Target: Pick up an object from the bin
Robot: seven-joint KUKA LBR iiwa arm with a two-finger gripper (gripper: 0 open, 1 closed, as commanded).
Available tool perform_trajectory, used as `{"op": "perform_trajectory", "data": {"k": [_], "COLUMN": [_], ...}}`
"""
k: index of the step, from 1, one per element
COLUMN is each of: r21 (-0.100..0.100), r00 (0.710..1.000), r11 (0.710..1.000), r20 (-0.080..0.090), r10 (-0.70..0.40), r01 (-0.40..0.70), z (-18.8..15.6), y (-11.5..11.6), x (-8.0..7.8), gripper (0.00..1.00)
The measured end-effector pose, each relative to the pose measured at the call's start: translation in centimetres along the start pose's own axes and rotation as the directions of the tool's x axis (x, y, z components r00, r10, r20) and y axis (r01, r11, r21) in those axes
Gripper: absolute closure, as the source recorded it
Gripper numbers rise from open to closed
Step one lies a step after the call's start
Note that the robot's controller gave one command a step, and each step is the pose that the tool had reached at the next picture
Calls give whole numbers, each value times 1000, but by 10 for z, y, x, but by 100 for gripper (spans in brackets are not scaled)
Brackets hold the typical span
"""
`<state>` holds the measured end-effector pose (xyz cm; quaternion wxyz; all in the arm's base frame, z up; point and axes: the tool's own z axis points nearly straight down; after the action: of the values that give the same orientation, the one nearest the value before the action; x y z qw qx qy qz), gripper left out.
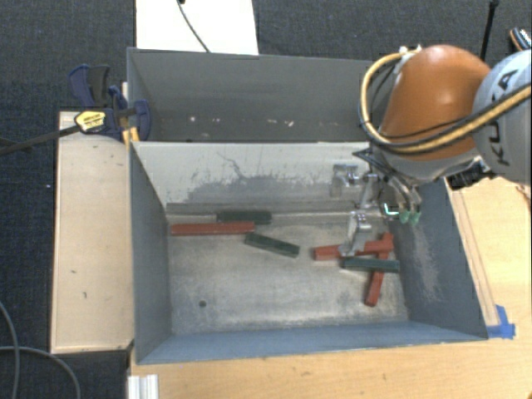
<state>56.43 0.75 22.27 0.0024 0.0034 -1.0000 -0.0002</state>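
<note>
My gripper [361,223] hangs low at the right side of the bin, under the orange-covered wrist. Its lower end stands right over a small cluster of bars. Nearest to it are a short red bar [327,253] just to its left and a red block [380,245] just to its right. In front of these a dark green bar [371,264] lies crosswise, and another red bar [376,288] points toward the bin's front wall. Nothing can be seen held in the gripper.
Along the back of the floor lie a long red bar [212,229] and a dark green bar [244,217]. Another green bar [272,244] lies slanted near the middle. The bin's right wall slopes close beside the gripper.
</note>
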Motion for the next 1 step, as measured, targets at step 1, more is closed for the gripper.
{"op": "perform_trajectory", "data": {"k": [1], "r21": [-1], "r00": [999], "r11": [999], "r20": [-2], "r10": [40], "r01": [-40], "z": [107], "y": [55], "x": [23], "gripper": [0]}}
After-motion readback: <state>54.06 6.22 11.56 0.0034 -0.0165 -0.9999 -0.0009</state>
